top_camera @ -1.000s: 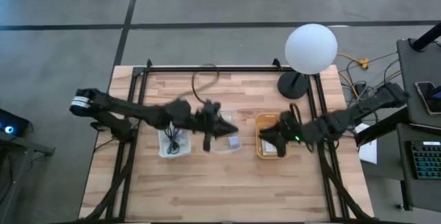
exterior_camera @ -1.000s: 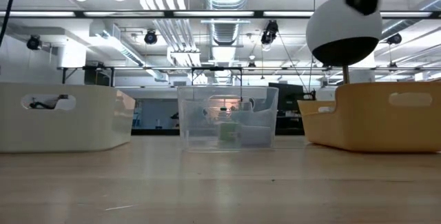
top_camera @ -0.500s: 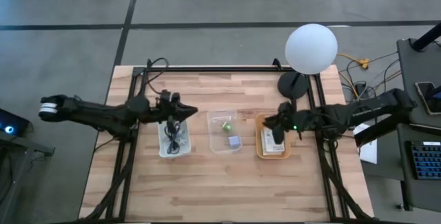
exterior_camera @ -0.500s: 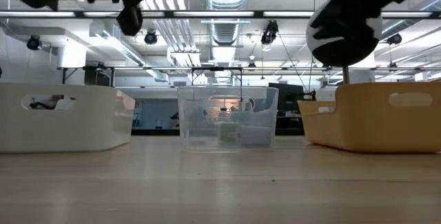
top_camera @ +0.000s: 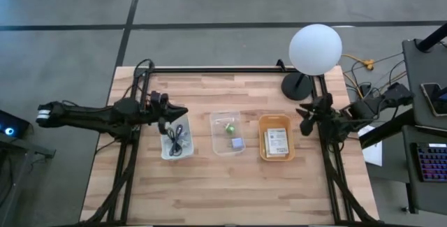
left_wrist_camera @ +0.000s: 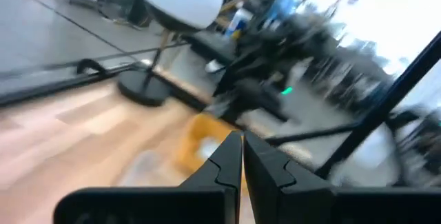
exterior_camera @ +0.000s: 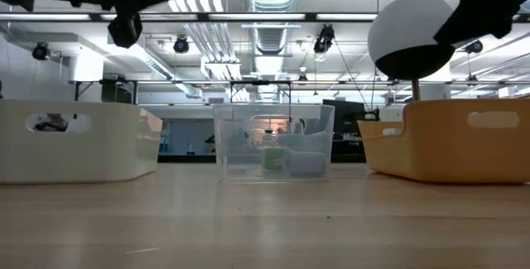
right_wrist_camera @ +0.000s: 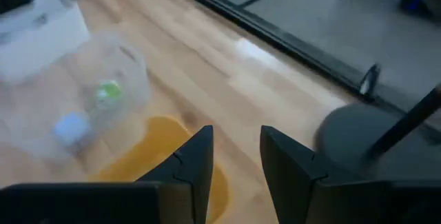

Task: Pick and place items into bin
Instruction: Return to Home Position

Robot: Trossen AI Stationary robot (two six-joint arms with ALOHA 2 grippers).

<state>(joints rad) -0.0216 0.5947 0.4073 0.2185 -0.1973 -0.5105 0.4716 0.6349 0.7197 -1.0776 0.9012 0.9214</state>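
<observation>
- Packets (top_camera: 277, 142) lie in the yellow bin (top_camera: 262, 137).
- My left gripper (left_wrist_camera: 242, 138), pinched together, hangs by the white tray (top_camera: 165, 147).
- My right gripper (right_wrist_camera: 236, 133), parted, empty, hangs beside the bin.

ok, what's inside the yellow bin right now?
From above, the yellow bin holds a white printed box; part of another packet shows under it. The low view shows only the bin's wall.

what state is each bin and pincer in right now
white bin: upright, holds black cables
clear bin: upright, holds a green piece and a lavender piece
yellow bin: upright, holds packets
left pincer: shut, empty
right pincer: open, empty, right of the yellow bin
</observation>
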